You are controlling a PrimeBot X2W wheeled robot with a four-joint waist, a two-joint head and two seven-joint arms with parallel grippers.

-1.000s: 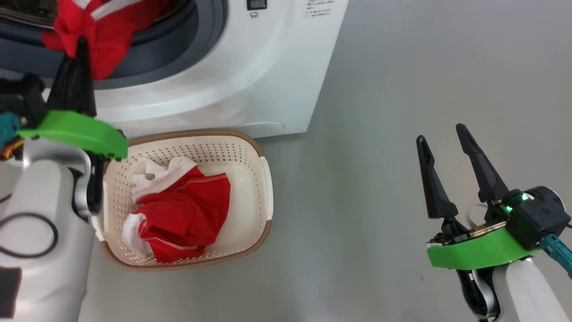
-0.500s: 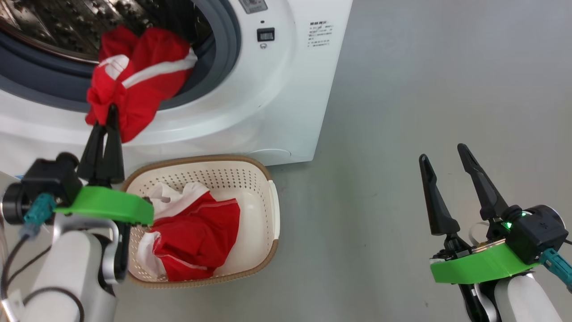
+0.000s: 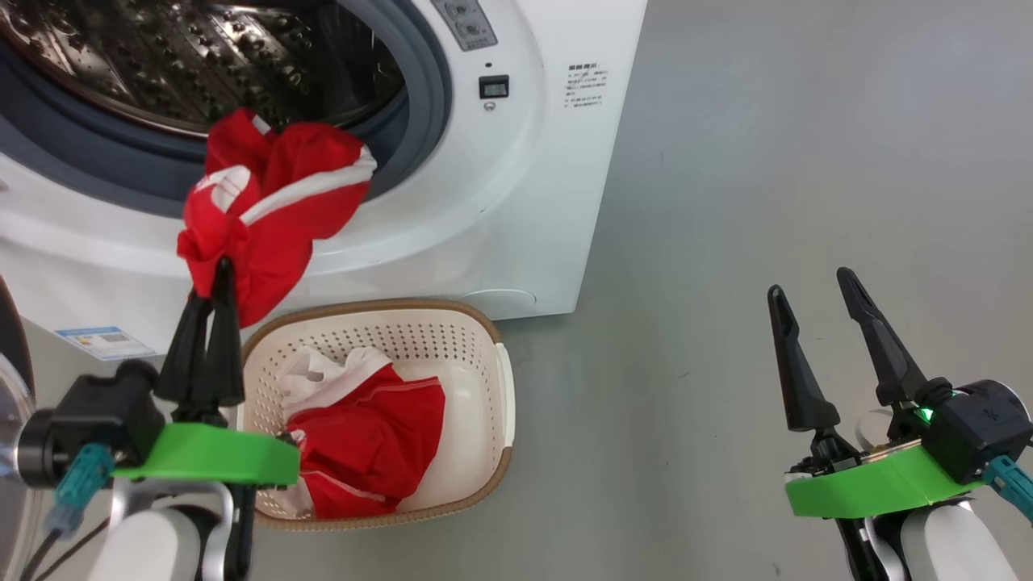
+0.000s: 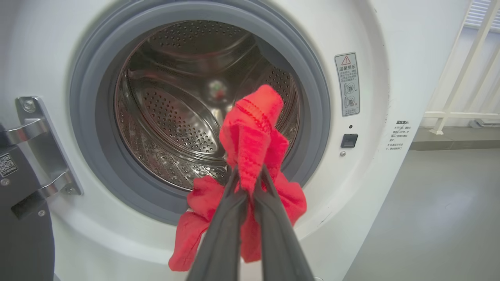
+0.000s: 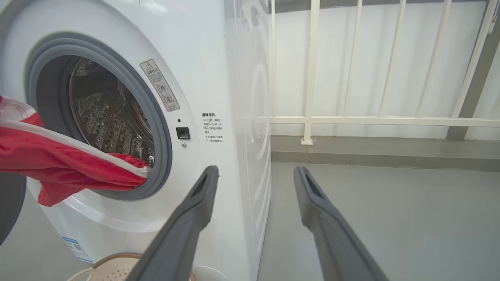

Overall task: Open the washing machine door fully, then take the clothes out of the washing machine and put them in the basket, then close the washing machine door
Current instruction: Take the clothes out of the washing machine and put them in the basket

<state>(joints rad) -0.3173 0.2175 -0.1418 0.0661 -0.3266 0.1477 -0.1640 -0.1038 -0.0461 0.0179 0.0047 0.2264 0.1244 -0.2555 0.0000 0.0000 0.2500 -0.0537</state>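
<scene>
The washing machine [image 3: 524,186] stands with its steel drum [image 4: 175,113] exposed. The washing machine door [image 4: 23,226] is swung open at the left, its dark edge also in the head view [image 3: 6,347]. My left gripper [image 3: 222,270] is shut on a red garment with white trim [image 3: 274,202], one of the clothes. It hangs in front of the grey ring, its far end still on the lip [image 5: 129,171]. Below sits the basket [image 3: 484,323], holding more red and white clothes [image 3: 371,444]. My right gripper [image 3: 809,284] hovers open and empty over the floor to the right.
Bare grey floor [image 3: 767,145] stretches to the right of the machine and basket. A white railing [image 5: 308,78] and a low kerb run behind the machine's right side. A blue label sticker [image 3: 105,342] sits low on the machine's front.
The head camera has tilted, showing more of the drum. My left gripper has drawn the red garment out of the drum mouth, towards me and the basket's far-left corner. The right arm holds still.
</scene>
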